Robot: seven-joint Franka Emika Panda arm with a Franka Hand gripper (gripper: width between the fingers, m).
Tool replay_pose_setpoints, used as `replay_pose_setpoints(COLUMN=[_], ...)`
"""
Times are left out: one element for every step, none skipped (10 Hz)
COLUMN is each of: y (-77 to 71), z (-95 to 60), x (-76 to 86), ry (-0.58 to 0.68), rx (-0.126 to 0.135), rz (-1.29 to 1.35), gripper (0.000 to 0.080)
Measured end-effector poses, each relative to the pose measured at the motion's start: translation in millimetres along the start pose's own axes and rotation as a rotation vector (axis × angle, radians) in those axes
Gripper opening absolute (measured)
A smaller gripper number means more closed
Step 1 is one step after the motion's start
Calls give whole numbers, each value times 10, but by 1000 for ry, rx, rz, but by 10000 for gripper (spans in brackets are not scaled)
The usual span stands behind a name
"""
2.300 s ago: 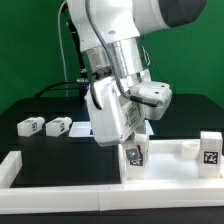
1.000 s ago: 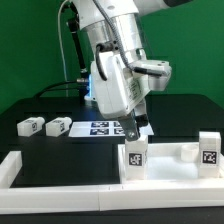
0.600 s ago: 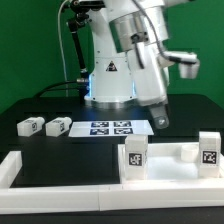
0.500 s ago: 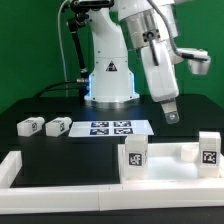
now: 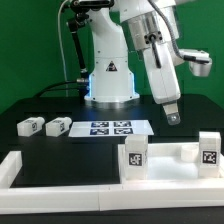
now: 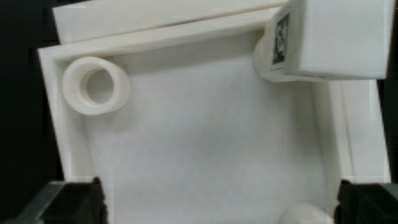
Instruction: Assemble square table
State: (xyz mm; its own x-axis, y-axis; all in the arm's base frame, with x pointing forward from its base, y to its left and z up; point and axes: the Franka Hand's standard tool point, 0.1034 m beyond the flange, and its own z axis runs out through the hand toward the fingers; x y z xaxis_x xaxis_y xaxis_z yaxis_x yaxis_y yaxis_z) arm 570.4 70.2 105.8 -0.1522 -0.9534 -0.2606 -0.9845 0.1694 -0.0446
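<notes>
High over the scene's right side, the gripper [image 5: 169, 116] is held with its jaws spread wide and nothing pinched. At the near right, the square table top [image 5: 172, 168] is seen bearing two upright legs [image 5: 135, 155]. Two loose legs [image 5: 30, 126] are laid at the left.

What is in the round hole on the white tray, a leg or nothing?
Empty. The round hole shows only its bare white ring; nothing stands inside.

From the exterior view's left lie loose legs [image 5: 30, 125], marker board [image 5: 111, 127], table top [image 5: 170, 168].
</notes>
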Motion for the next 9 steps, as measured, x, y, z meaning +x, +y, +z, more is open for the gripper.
replay_pose_setpoints(y=[149,201,261,378,454,465,394,499,534], z=[49,89,162,285,357,410,432,481,544], x=[63,129,172,239,267,260,317,290,262], ry=[-16,-18,-15,-8,0,7,38,47,55], rx=[-77,-105,-128,-157,-173,-159,-13,-10,-12], rz=[-36,-28,-37,-46,-41,-41,-11,-19,-27], gripper=[649,649,649,649,649,649,649,649,649])
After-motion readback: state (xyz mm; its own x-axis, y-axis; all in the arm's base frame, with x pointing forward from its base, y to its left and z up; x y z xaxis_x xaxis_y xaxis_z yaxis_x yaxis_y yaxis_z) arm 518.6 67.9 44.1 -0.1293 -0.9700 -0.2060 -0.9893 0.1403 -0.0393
